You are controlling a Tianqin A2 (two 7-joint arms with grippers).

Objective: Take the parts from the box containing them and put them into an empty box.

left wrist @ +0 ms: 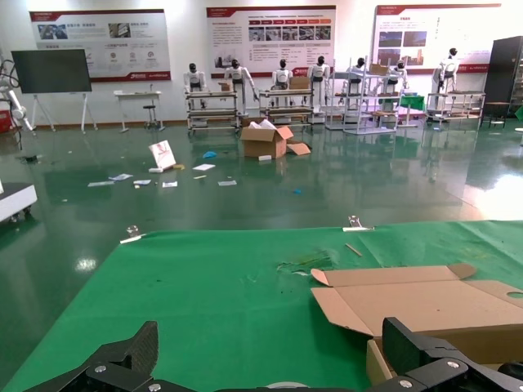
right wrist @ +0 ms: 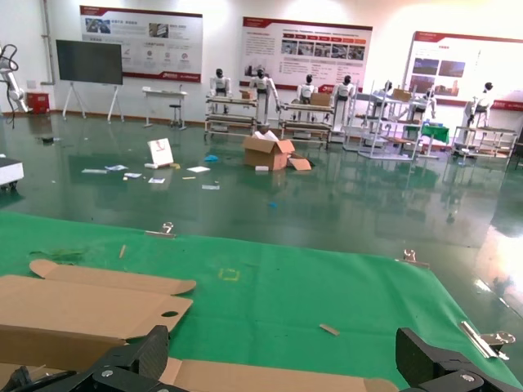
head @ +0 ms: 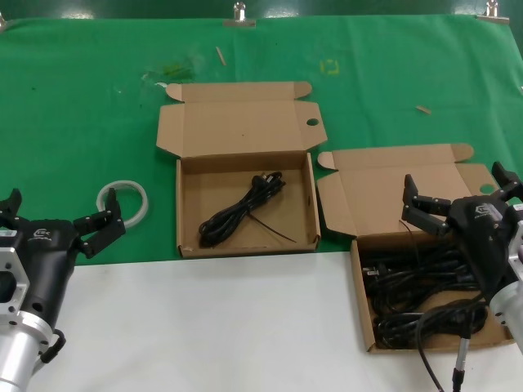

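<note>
**Cord bundles split between two open mailer boxes, both grippers spread and holding nothing**

Head view: cord bundles (head: pixel 421 286) fill the right-hand box (head: pixel 364 306), a shallow brown mailer that sits partly on the white table surface (head: pixel 204 327) and partly on the green cloth (head: pixel 82 122). Its lid (head: pixel 392 184) leans back at a slant with flaps splayed. A second box (head: pixel 186 204) sits to the left and farther back, on the cloth, its straight lid (head: pixel 241 122) folded flat away from the robot, a round hole (head: pixel 312 122) through one flap. One looped black cord (head: pixel 241 208) lies diagonally on its floor, so this box is not bare. A whitish ring (head: pixel 122 200) lies on the cloth left of that box. The right gripper (head: pixel 458 196) hovers over the back edge of the full box, jaws apart, nothing between them. The left gripper (head: pixel 57 224) hovers at the near left, just beside the ring, jaws apart and unloaded.

Left wrist view: two black fingertips (left wrist: pixel 135 347) show at the frame's edge, spread wide, gap vacant. Beyond them lie the green cloth (left wrist: pixel 229 302) and a cardboard lid (left wrist: pixel 425 298). A hall with display boards and shelving fills the background.

Right wrist view: black fingertips (right wrist: pixel 143 351) stand wide apart, nothing gripped. A cardboard lid (right wrist: pixel 82 302) with a round hole (right wrist: pixel 169 314) lies ahead on the cloth (right wrist: pixel 327 286).
</note>
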